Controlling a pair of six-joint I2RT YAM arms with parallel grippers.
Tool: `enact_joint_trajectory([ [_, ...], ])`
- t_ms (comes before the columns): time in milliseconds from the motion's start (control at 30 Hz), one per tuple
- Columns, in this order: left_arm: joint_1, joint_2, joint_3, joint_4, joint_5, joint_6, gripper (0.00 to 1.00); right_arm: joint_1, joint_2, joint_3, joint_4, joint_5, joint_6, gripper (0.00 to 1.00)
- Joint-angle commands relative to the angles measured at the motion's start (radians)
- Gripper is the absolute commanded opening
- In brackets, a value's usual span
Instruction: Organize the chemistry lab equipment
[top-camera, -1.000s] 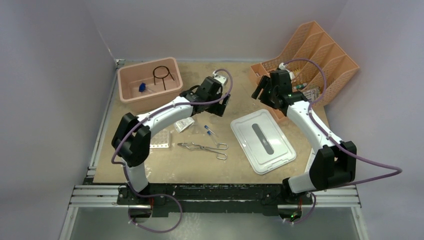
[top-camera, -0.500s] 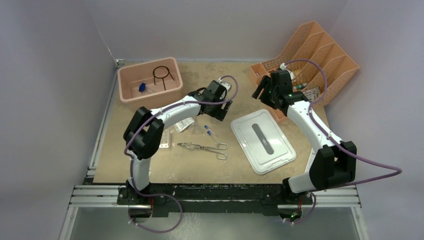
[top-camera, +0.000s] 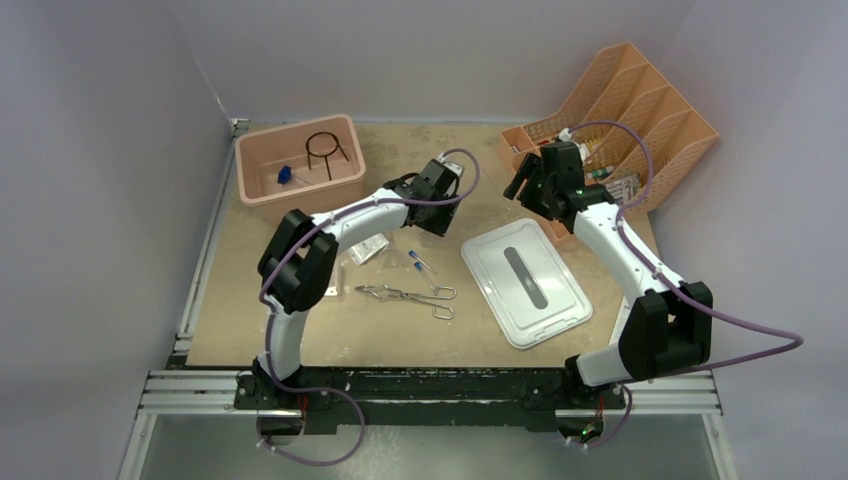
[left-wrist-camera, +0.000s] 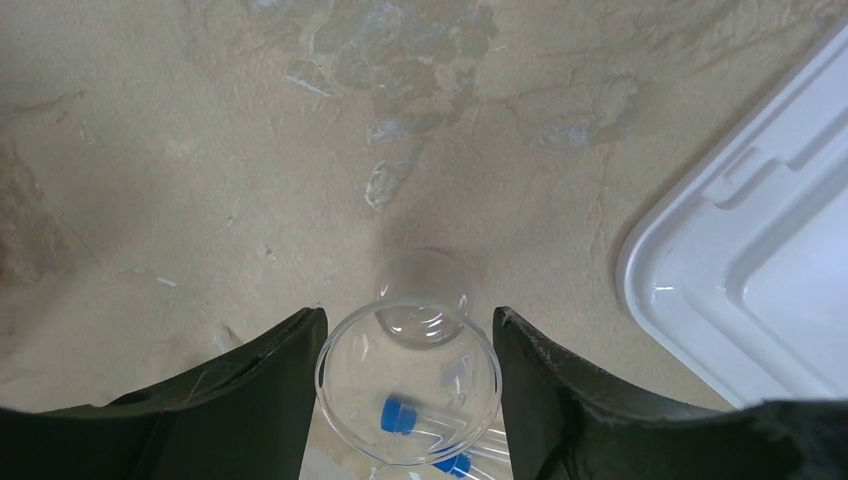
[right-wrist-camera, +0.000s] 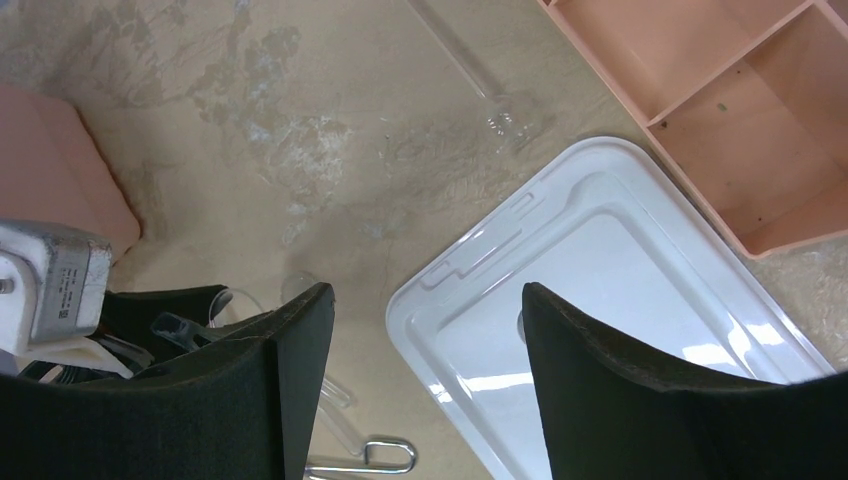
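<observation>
My left gripper (top-camera: 438, 216) is closing on a clear glass flask (left-wrist-camera: 408, 390) between its two fingers just above the table, left of the white lid (top-camera: 525, 282). Two blue-capped vials (top-camera: 418, 264) lie below it and show through the glass (left-wrist-camera: 400, 412). Silver tongs (top-camera: 405, 294) lie nearer the front. A small clear bag (top-camera: 368, 250) and a clear tube rack (top-camera: 322, 282) lie by the left arm. A black ring stand (top-camera: 325, 152) stands in the pink bin (top-camera: 262, 190). My right gripper (top-camera: 520, 185) is open and empty above the lid's far corner (right-wrist-camera: 600, 300).
An orange slotted organiser (top-camera: 640, 110) stands at the back right with small items in it. A thin clear rod (right-wrist-camera: 470, 70) lies on the table by its base. A small blue item (top-camera: 284, 175) lies in the pink bin. Grey walls close in left, back and right.
My left arm's elbow has swung to the right and its wrist has shifted slightly right, the gripper lowering and closing on the flask. The right arm has barely moved.
</observation>
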Motion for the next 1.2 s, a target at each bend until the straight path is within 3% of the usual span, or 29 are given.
enact_joint_trajectory([
  [0, -0.002, -0.009, 0.025, -0.022, -0.059, -0.017, 0.62, -0.005, -0.021, -0.001, 0.028, -0.005, 0.005, 0.71],
  [200, 0.0, 0.006, 0.056, -0.061, -0.041, -0.063, 0.62, -0.005, -0.017, 0.01, 0.01, -0.034, -0.014, 0.71],
  [433, 0.007, 0.01, 0.059, -0.079, -0.025, -0.097, 0.7, -0.004, -0.012, 0.023, -0.002, -0.101, -0.048, 0.71],
  [667, 0.021, -0.007, 0.061, -0.08, 0.004, -0.14, 0.47, -0.005, -0.023, 0.025, 0.026, -0.005, -0.046, 0.68],
  [933, 0.072, -0.124, 0.09, -0.131, -0.013, -0.12, 0.46, -0.005, 0.036, 0.111, 0.025, 0.079, -0.007, 0.66],
  [1167, 0.157, -0.191, 0.259, -0.242, 0.008, -0.166, 0.44, -0.004, 0.066, 0.152, 0.072, 0.043, -0.074, 0.64],
])
